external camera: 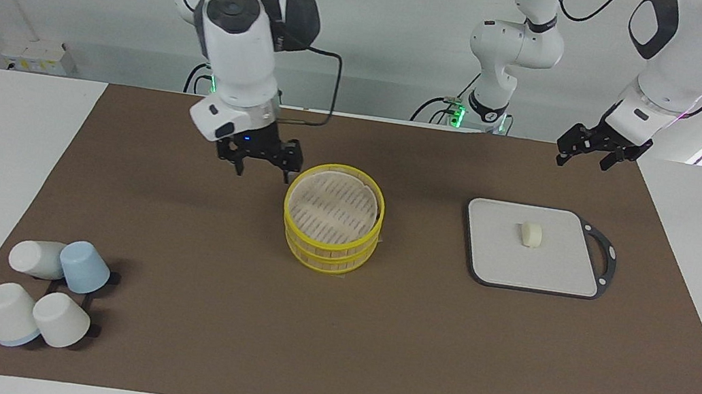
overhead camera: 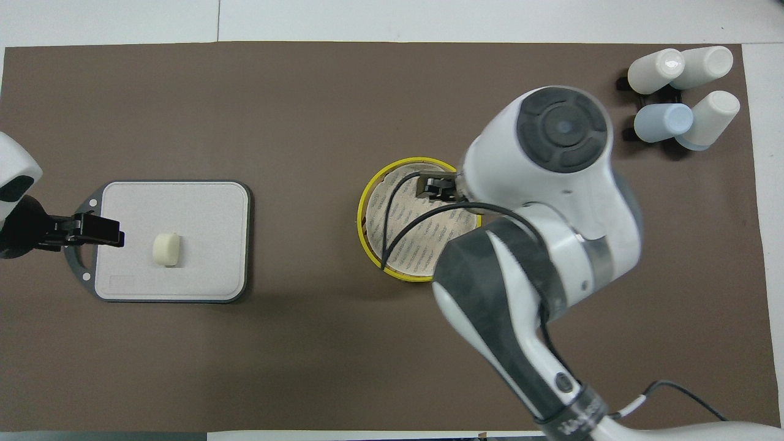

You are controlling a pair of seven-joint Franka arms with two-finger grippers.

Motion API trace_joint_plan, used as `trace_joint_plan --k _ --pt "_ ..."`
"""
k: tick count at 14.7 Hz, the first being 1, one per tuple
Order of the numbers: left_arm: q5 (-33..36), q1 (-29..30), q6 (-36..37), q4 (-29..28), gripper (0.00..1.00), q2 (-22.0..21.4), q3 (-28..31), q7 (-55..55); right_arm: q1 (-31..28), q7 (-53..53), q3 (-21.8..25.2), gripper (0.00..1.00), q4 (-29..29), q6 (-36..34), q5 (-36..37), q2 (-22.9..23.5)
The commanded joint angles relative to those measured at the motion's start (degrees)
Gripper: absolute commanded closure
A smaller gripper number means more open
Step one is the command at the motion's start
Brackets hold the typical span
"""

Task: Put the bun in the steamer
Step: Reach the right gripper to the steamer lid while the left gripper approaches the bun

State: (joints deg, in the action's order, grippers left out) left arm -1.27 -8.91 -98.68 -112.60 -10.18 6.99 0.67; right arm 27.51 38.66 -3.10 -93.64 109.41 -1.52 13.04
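The bun (external camera: 530, 234) (overhead camera: 166, 249) lies on the grey square board (external camera: 493, 258) (overhead camera: 202, 208), toward the left arm's end of the table. The steamer (external camera: 328, 247) (overhead camera: 362, 220), two yellow-rimmed tiers with a pale slatted top, stands mid-table. My right gripper (external camera: 262, 169) is open and empty, raised close beside the steamer's rim; in the overhead view the arm hides most of it and part of the steamer. My left gripper (external camera: 581, 159) (overhead camera: 98, 230) is open and empty, raised over the board's handle edge, apart from the bun.
Several white and blue cups (external camera: 46, 291) (overhead camera: 680, 92) lie on a black rack at the right arm's end of the table, farther from the robots than the steamer. A brown mat (external camera: 370, 351) covers the table.
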Motion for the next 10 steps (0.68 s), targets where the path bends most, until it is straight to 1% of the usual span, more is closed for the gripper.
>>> trace_joint_plan --k 1,3,4,5,6,8,10 --pt "0.31 -0.15 -5.98 -7.71 0.00 -3.00 0.31 -1.10 3.59 3.52 0.47 0.00 4.78 0.35 -0.32 4.62" --pt "0.39 0.20 -9.32 -10.78 0.00 -2.74 0.39 -3.47 7.11 3.96 0.73 0.00 5.74 1.59 1.07 7.51" --pt "0.40 1.42 -11.25 -12.36 0.00 -2.57 0.40 -4.87 8.69 4.14 0.64 0.00 7.58 2.55 2.30 9.44" --pt "0.40 2.39 -12.75 -13.51 0.00 -2.13 0.40 -6.36 9.84 5.71 0.64 0.00 7.77 3.08 2.66 10.77" --pt "0.40 2.49 -14.51 -14.57 0.00 -1.34 0.40 -7.25 10.11 6.50 0.64 0.01 7.69 5.00 2.67 11.22" --pt "0.40 2.49 -18.72 -16.15 0.00 0.59 0.40 -7.17 10.03 6.51 0.64 0.01 7.34 6.25 2.67 11.48" --pt "0.40 2.40 -21.89 -18.08 0.00 1.65 0.31 -7.26 10.02 6.60 0.64 0.01 6.81 7.13 2.67 11.57"
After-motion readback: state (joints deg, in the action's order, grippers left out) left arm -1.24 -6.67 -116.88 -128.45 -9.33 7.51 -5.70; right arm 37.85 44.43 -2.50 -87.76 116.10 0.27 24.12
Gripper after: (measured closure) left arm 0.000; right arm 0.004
